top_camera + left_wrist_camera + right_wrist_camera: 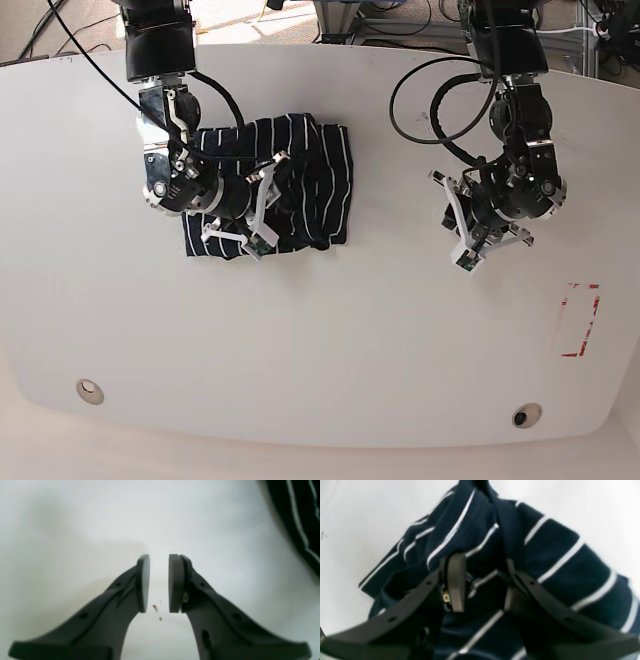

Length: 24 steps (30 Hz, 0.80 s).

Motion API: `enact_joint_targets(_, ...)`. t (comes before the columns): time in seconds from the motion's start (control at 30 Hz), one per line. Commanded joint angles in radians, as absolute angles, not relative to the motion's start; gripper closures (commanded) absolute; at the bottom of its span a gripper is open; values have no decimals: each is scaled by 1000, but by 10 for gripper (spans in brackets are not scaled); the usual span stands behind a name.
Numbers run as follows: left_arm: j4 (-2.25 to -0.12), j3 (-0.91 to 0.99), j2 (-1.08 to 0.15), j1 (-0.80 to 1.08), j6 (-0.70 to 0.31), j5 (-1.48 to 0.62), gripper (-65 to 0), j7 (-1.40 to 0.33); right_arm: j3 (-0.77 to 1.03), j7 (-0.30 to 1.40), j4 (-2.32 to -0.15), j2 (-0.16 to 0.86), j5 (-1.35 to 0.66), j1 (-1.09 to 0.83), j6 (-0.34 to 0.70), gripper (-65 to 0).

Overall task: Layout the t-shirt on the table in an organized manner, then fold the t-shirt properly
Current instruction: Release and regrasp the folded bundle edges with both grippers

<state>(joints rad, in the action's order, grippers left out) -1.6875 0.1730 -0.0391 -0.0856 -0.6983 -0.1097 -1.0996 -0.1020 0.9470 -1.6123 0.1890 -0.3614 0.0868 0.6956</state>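
The navy t-shirt [315, 180] with thin white stripes lies bunched in a rough square on the white table [350, 350], left of centre toward the back. My right gripper [255, 215] is raised over its left part. In the right wrist view the right gripper [482, 580] has rumpled folds of the t-shirt [557, 545] between its fingers and is still closing. My left gripper [458, 235] hovers over bare table to the right of the shirt. In the left wrist view the left gripper [159, 560] shows a narrow gap with nothing in it, and a corner of the t-shirt [300, 512] shows at the top right.
A red-outlined rectangle [578, 320] marks the table at the right. Two small round fittings [89, 390] [525, 415] sit near the front edge. Black cables loop from both arms at the back. A few brown specks [155, 608] lie under the left gripper.
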Motion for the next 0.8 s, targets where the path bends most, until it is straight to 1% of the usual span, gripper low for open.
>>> enact_joint_targets(0.0,-1705,171,-31,-104,-698,-124,-114,-1081,-131,894,-1601,188,-383,107,698,-193)
enact_joint_targets(0.1,-1705,171,-31,-104,-698,-124,-114,-1081,-136,894,-1583,150,-377,107,698,-193)
enact_joint_targets(0.27,-1707,145,-30,-107,-698,-125,-114,-1081,-136,895,-1590,122,-374,108,698,-193)
enact_joint_targets(0.5,-1758,51,-31,-105,-698,-206,-114,-1084,-133,923,-1748,128,-377,113,698,-205)
enact_joint_targets(0.6,-1781,2,-35,-104,-698,-252,-114,-1095,-97,977,-1836,128,-377,119,698,-276)
enact_joint_targets(0.73,-1788,-54,-30,-104,-698,-343,-114,-1142,-5,1033,-1942,128,-374,128,698,-422)
enact_joint_targets(0.77,-1788,-62,-28,-104,-698,-366,-114,-1147,10,1035,-1954,128,-374,128,698,-442)
